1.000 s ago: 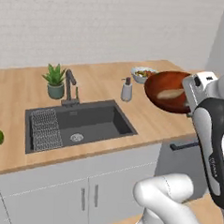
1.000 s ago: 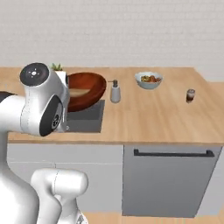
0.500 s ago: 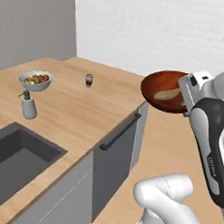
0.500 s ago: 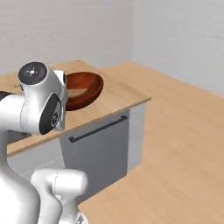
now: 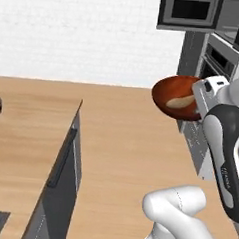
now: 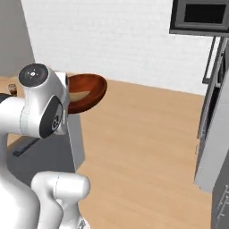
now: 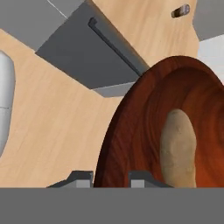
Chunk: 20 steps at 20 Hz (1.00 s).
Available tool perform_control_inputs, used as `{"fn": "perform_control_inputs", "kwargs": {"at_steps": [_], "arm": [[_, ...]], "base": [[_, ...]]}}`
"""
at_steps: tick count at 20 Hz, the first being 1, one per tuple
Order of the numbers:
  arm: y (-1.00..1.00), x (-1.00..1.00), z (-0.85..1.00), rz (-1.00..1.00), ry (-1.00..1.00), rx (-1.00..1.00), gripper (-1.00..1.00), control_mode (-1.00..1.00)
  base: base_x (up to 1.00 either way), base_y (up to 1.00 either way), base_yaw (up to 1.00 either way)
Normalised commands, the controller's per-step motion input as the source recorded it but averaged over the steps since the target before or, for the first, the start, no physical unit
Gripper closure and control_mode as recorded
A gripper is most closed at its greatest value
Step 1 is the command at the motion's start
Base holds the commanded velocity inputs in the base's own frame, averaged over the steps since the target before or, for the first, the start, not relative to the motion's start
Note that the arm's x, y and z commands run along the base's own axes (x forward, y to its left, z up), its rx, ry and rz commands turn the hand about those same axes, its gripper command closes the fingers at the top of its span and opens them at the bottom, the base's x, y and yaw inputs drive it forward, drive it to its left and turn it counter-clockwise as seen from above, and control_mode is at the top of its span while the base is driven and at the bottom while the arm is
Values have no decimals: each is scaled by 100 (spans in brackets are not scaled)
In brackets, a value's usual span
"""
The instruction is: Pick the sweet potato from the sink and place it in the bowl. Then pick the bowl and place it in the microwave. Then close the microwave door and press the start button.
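We have the sweet potato [image 7: 178, 148] lying loose in the bowl [image 7: 162, 118], and our fingers [image 7: 139, 178] pinch the bowl's rim, carrying it high over the floor [image 5: 129, 157], away from the worktop [image 5: 26, 121]. If the bowl tips, the potato rolls out; the microwave [image 6: 199, 18] sits well up ahead.

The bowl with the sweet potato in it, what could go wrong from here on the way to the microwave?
1. The gripper pinches the bowl by its rim alone, in mid-air over the floor; it could tip or slip.
2. The sweet potato lies loose inside and could roll out if the bowl tilts.
3. The microwave sits high, so lifting the bowl may strain the grip.
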Motion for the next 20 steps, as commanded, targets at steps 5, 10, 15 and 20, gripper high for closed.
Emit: {"fn": "perform_control_inputs", "kwargs": {"at_steps": [5,10,15,20], "arm": [[0,0,0,0,0,0,100,100],[0,0,0,0,0,0,100,100],[0,0,0,0,0,0,100,100],[0,0,0,0,0,0,100,100]], "base": [[38,-1,-50],[84,0,-49],[100,10,-48],[100,73,-49]]}}
